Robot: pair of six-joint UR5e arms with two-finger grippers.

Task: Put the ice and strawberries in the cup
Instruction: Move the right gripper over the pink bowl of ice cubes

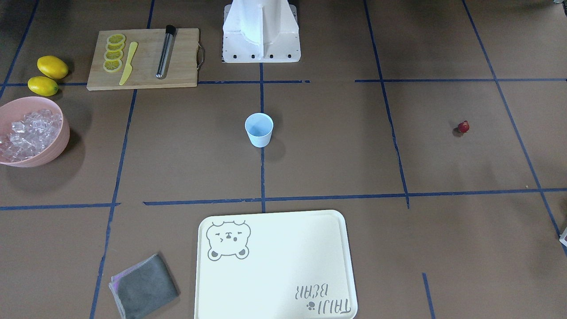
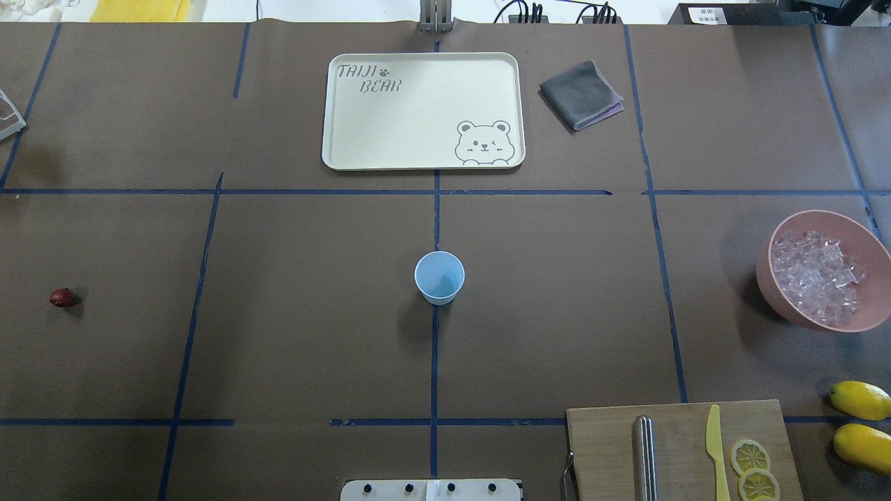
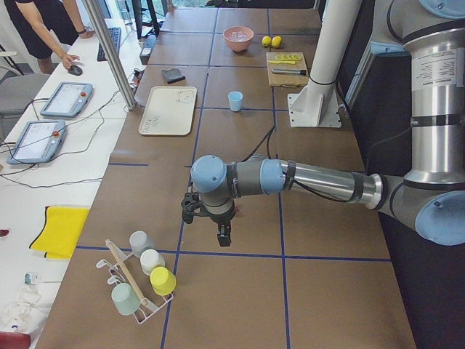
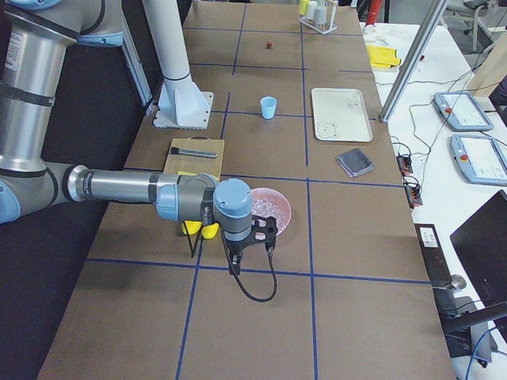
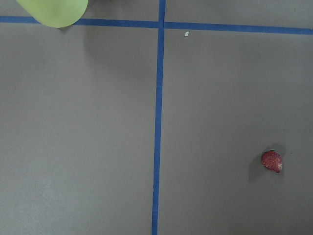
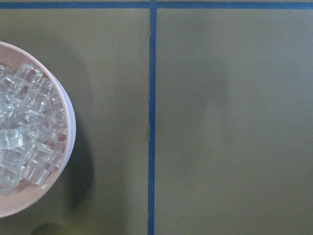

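Observation:
The pale blue cup stands upright and empty at the table's centre, also in the front view. One small red strawberry lies alone on the robot's left side and shows low right in the left wrist view. Clear ice fills the pink bowl on the robot's right; its edge shows in the right wrist view. The left gripper hangs over the table near the strawberry, and the right gripper hovers beside the bowl. Both are open.
A wooden cutting board near the robot's right holds lemon slices, a yellow knife and a metal tube; two lemons lie beside it. A cream tray and grey cloth sit at the far edge. A cup rack stands at the left end.

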